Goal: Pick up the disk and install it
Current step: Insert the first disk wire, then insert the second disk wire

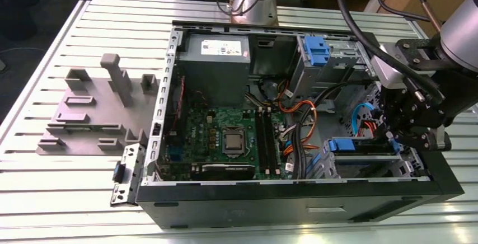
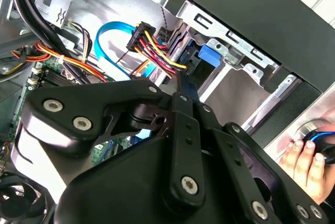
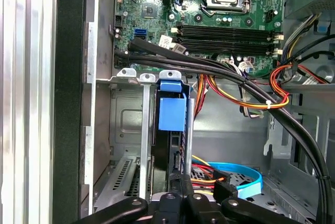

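The print "DELL" can be read on the green motherboard. The white sticker point(image 1: 223, 46) on the grey power-supply box point(image 1: 215, 65), well away from the hand point(image 1: 418, 135) across the case, carries marks too small to make out.

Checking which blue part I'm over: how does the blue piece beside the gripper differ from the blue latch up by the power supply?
The disk's blue frame lies low and wide in the bay beside the gripper; the blue latch stands taller and narrower, far from the gripper, near the power supply. Both are blue plastic in metal bays.
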Controlling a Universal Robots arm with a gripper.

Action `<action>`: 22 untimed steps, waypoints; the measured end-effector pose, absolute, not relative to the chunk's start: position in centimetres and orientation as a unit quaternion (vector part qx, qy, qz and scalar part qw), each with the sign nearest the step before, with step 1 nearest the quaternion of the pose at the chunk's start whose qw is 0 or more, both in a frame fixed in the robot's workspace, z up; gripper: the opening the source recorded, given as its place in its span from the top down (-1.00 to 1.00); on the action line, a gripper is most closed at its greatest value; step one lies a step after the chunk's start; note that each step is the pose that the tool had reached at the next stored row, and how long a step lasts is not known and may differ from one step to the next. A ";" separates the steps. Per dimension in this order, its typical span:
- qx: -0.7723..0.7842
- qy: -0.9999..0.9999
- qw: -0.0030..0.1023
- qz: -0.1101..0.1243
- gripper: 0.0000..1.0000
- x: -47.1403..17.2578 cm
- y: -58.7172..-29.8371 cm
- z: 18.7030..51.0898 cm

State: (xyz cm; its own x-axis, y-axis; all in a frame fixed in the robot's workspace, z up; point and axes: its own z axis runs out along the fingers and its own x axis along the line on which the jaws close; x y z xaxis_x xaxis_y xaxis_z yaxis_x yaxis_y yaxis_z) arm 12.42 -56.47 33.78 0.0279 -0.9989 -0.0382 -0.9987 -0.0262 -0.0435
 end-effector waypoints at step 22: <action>-0.716 0.697 0.029 -0.002 0.79 11.8 -56.5 33.8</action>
State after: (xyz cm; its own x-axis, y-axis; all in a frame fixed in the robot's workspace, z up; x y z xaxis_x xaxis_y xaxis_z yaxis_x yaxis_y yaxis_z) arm 11.84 -56.46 33.83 0.0280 -0.9989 -0.0378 -0.9987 -0.0264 -0.0433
